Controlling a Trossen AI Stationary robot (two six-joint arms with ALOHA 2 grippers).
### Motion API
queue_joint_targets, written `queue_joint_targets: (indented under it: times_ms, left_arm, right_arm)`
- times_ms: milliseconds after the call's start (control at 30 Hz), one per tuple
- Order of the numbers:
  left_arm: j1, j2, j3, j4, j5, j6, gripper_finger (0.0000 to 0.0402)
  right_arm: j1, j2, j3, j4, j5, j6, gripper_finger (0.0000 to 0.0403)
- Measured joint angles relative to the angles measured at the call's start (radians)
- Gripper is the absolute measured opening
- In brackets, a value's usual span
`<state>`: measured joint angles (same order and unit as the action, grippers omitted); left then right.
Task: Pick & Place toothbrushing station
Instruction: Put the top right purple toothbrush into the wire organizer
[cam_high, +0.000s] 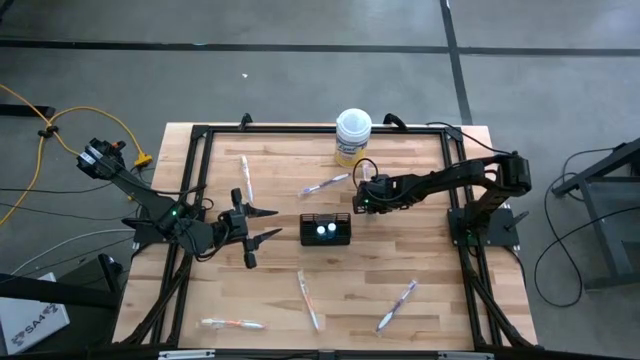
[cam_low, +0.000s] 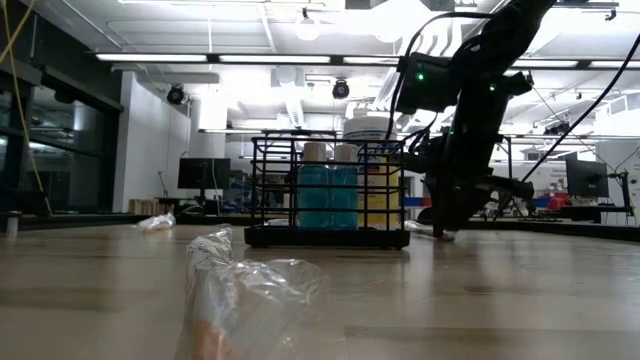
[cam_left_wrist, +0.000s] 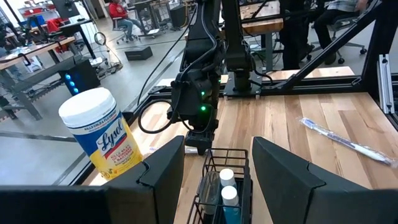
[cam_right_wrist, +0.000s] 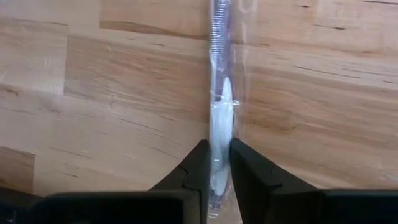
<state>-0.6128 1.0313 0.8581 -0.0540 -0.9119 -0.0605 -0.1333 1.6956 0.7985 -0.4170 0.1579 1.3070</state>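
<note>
The black wire-mesh holder (cam_high: 325, 229) stands mid-table with two teal, white-capped tubes (cam_low: 328, 192) upright inside. Several slim toothbrushes in clear wrappers lie flat on the wood, among them one (cam_high: 326, 184) just beyond the holder. My right gripper (cam_high: 356, 192) points steeply down at another toothbrush's near end and is shut on it. My left gripper (cam_high: 265, 226) hovers open to the left of the holder (cam_left_wrist: 224, 186), pointing at it, with nothing between its fingers. My right gripper pinches the wrapped toothbrush (cam_right_wrist: 219, 124) between its two fingers, on the white part towards its near end. The fingers come from above, pointing steeply down, one on each long side. The toothbrush lies on the table, stretching away from the fingers.
A yellow tub with a white lid (cam_high: 352, 135) stands at the far edge, behind the holder. More wrapped toothbrushes lie at the far left (cam_high: 245, 177), near centre (cam_high: 308, 298), near right (cam_high: 397, 304) and near left (cam_high: 232, 323). A black frame (cam_high: 200, 135) borders the table.
</note>
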Motion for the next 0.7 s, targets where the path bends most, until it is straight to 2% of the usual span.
queue_joint_targets:
  times_ms: [267,700]
  left_arm:
    - [0.0,0.0,0.0,0.0,0.0,0.0,0.0182]
    - [0.0,0.0,0.0,0.0,0.0,0.0,0.0182]
  right_arm:
    - [0.0,0.0,-0.001,0.0,0.0,-0.019,0.0023]
    - [0.003,0.0,-0.001,0.0,0.021,-0.043,0.0022]
